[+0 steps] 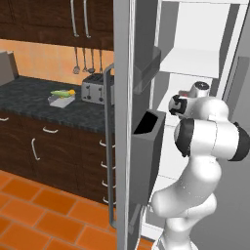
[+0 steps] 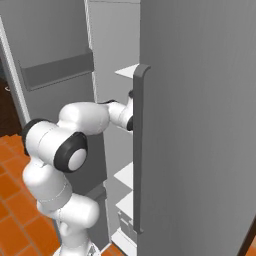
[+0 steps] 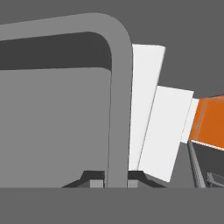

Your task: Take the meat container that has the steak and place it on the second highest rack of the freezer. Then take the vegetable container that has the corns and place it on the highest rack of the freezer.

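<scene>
Clamped between the gripper's (image 3: 116,181) shut jaws runs the meat container's grey rim (image 3: 119,109); far off to its left, the vegetable container (image 1: 61,100) sits on the counter (image 1: 34,100).

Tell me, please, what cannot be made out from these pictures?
- The steak in the gripped meat container: largely out of sight.
- The vegetable container: far off on the counter in the left base view, its corns too small for detail.
- The gripper, shut on the meat container's rim in the hand view: its finger tips cut off by the bottom edge.
- The freezer racks: largely hidden by the door in the right base view.
</scene>
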